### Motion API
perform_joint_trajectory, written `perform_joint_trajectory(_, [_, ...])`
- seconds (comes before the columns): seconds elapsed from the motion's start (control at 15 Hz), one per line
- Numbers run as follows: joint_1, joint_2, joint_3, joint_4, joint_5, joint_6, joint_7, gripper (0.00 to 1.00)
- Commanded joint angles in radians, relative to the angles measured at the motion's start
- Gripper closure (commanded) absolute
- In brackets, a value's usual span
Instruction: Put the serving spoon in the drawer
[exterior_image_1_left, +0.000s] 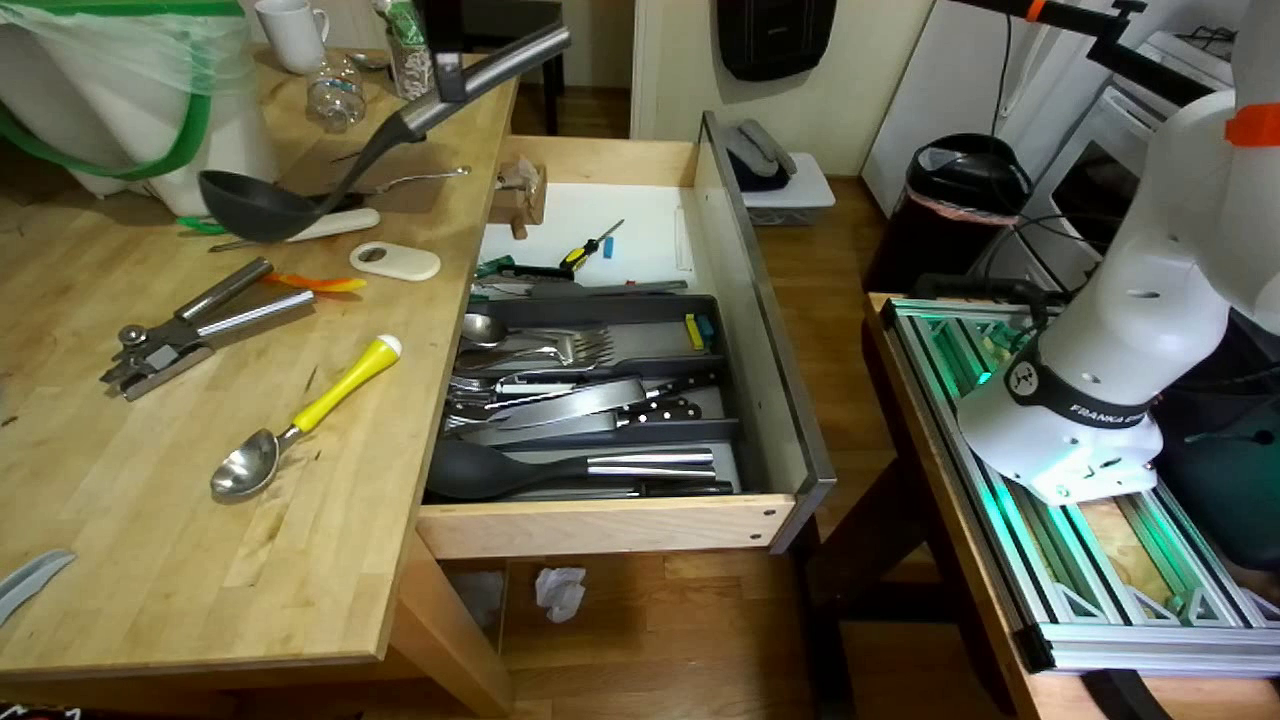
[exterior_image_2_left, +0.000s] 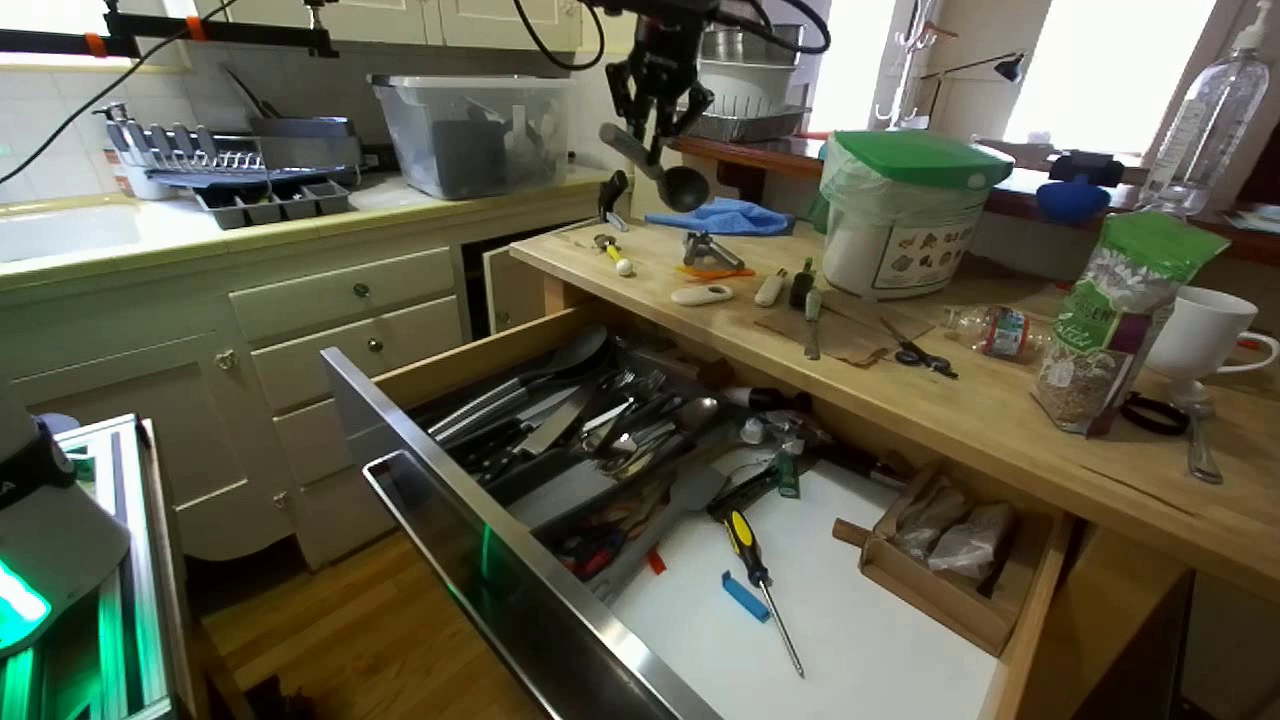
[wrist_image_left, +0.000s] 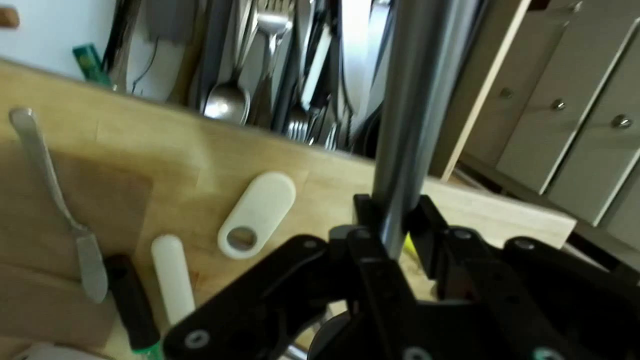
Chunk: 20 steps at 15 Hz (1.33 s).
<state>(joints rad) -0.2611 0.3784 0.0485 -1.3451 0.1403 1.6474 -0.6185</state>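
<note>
The gripper was clamped on the metal handle of the serving spoon, touching both sides
Serving spoon hung above the counter, apart from its top and tilted: black bowl low, handle rising towards the drawer-side edge
The drawer stood pulled out below that edge
Its divided tray held forks, knives and, in the end compartment, a black spoon with a metal handle
A screwdriver lay in the drawer, outside the tray
On the counter: a white slab lay near the drawer-side edge; a yellow-handled scoop lay farther along, towards the corner on the black spoon's side; a hinged metal tool lay farther in from the edge than the scoop
A green-lidded bin stood towards the opposite edge
</note>
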Motion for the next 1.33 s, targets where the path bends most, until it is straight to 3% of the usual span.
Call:
perform_joint_trajectory(0.0, [-0.033, -0.110, -0.015, -0.044, 0.031, -0.265, 0.022, 0.94])
perform_joint_trajectory(0.13, [-0.028, -0.144, -0.050, -0.054, 0.067, -0.400, -0.025, 0.94])
perform_joint_trajectory(0.33, [-0.036, -0.179, -0.091, -0.117, 0.079, -0.495, -0.088, 0.94])
perform_joint_trajectory(0.47, [-0.039, -0.209, -0.126, -0.213, 0.057, -0.429, -0.142, 0.94])
perform_joint_trajectory(0.53, [-0.012, -0.159, -0.123, -0.101, 0.054, -0.468, -0.093, 0.77])
perform_joint_trajectory(0.8, [-0.024, -0.170, -0.149, -0.173, 0.053, -0.454, -0.132, 0.77])
perform_joint_trajectory(0.87, [-0.023, -0.173, -0.148, -0.175, 0.053, -0.454, -0.132, 0.94])
perform_joint_trajectory(1.07, [0.020, -0.194, -0.139, -0.249, 0.013, -0.323, -0.052, 0.94])
perform_joint_trajectory(1.27, [0.055, -0.258, -0.130, -0.386, 0.017, -0.304, 0.036, 0.94])
